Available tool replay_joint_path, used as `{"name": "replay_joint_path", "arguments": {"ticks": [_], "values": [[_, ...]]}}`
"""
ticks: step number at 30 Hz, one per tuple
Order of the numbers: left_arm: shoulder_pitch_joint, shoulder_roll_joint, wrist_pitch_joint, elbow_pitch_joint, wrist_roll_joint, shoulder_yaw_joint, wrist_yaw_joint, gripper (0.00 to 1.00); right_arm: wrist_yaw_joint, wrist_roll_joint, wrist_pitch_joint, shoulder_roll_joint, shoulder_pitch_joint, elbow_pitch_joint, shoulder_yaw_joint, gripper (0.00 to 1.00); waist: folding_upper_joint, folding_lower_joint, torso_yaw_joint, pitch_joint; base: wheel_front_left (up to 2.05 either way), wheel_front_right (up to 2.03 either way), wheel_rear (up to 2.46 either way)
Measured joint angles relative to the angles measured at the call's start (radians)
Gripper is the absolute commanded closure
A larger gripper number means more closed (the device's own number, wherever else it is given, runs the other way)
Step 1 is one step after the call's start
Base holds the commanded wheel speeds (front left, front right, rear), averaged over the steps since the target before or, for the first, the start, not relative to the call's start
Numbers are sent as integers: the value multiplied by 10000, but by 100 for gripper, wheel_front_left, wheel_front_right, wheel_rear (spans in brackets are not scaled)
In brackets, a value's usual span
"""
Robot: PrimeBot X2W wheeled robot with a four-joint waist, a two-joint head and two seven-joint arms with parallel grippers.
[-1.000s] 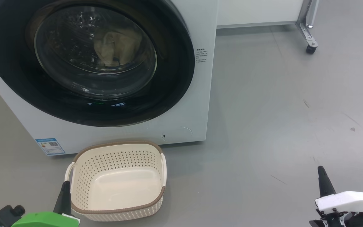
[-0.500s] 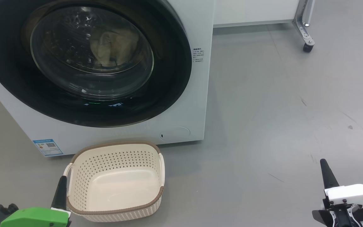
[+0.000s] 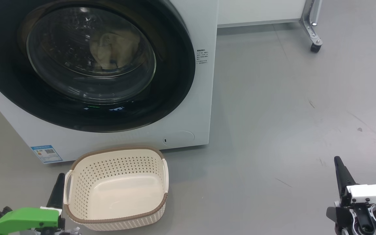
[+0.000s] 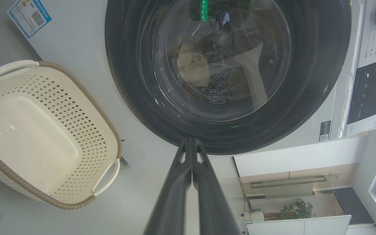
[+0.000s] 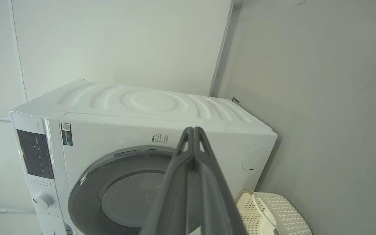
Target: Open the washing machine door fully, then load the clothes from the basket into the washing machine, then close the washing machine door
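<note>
Washing machine door (image 3: 86, 65) closed, at 12 o'clock from left gripper (image 3: 60, 178); right gripper (image 3: 338, 160) farther. Both grippers pinched together, empty.

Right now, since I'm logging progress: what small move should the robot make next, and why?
Probably just ease both arms back to rest: the washing machine door looks shut, the clothes lie behind its glass, the basket is empty, and the left gripper and right gripper are shut, holding nothing.

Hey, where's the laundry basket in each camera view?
Head view: basket at lower left, just in front of the washing machine.
Left wrist view: basket at the left edge.
Right wrist view: basket in the bottom right corner.
Shared landmark: the round washing machine door.
</note>
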Motion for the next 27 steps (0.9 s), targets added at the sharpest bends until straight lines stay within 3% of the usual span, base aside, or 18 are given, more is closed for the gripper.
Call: {"name": "replay_joint_path", "arguments": {"ticks": [10, 27], "values": [[-162, -10, 341, 88, -1218, 272, -79, 100, 150, 1227, 330, 12, -246, 151, -270, 100, 0, 0, -82, 13, 0, 0, 0], [-302, -15, 351, 90, -1250, 286, -81, 100, 151, 1294, 334, 17, -389, 199, -293, 100, 0, 0, -83, 12, 0, 0, 0]]}}
